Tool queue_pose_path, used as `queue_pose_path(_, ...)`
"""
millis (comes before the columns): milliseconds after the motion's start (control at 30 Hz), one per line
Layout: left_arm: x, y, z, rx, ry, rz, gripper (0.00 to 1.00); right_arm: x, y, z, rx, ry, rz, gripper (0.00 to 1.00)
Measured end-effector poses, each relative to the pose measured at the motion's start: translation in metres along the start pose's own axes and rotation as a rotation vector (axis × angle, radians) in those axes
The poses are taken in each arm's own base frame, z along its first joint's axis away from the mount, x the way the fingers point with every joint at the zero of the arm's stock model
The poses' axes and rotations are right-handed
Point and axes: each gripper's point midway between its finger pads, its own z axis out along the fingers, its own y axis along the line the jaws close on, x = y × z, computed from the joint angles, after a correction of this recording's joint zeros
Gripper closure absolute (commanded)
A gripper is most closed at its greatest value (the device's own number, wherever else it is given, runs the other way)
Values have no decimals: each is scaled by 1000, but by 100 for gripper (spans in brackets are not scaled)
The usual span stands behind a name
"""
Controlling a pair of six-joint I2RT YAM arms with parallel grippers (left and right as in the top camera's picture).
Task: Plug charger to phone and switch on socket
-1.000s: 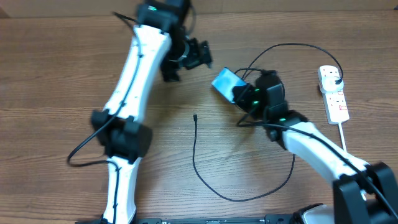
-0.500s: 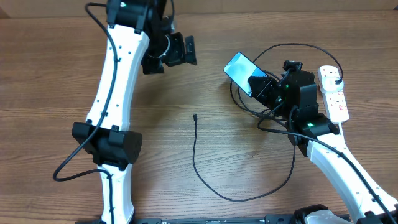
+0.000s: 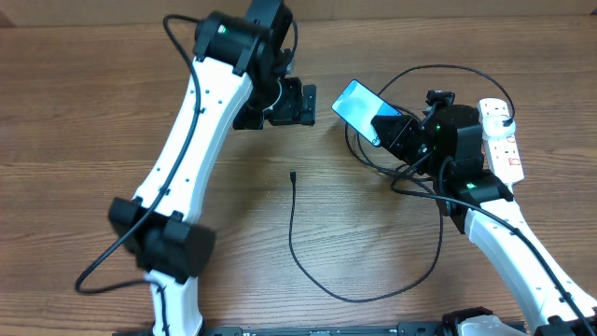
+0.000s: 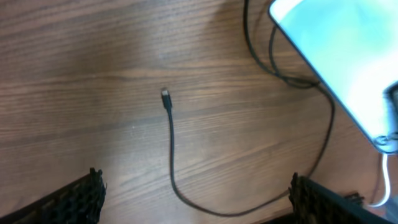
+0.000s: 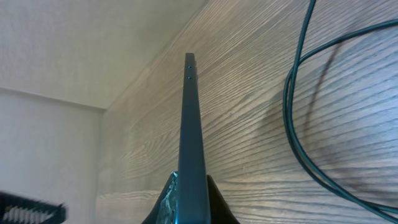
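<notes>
Nearest the arm bases, the charger lies in a wide loop on the desk. Its right side slips under the right arm and is lost among that arm's own black cables. The connector tip rests free on the wood mid-desk, touching nothing.

The left arm reaches up and across, with its wrist over the desk just beyond the tip. The left jaws stand wide apart and hold nothing. In the wrist view only their fingertips show, cut off at the bottom corners.

The right arm stretches in from the right toward the middle. The right jaws are closed tight on the lower end of the phone, which is held clear of the desk, tilted, with its screen lit. The right wrist view shows the phone only edge-on, and the left wrist view cuts it off at the right edge.

Farthest right lies the power strip, with a white plug at its far end. Its switches are too small to read.
</notes>
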Motion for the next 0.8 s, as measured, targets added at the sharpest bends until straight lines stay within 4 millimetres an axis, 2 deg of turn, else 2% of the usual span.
queue_pose_path(167, 12, 15, 20, 44, -59, 13, 0, 2, 1, 0, -7, 13, 2, 96)
queue_pose_path(267, 18, 19, 23, 138, -123, 37, 0, 4, 3, 0, -16, 25, 13, 96)
queue_pose_path(467, 11, 10, 16, 529, -355, 181, 0, 8, 6, 0, -36, 50, 79, 96)
queue_pose_path(567, 4, 9, 24, 676, -461, 230, 0, 10, 8, 0, -43, 60, 111, 96)
queue_pose_path(700, 12, 4, 38, 790, -542, 265, 0, 8, 13, -1, -64, 58, 153, 96)
queue_pose_path(800, 14, -7, 39, 832, -612, 271, 0, 2, 24, 3, -118, 44, 168, 96)
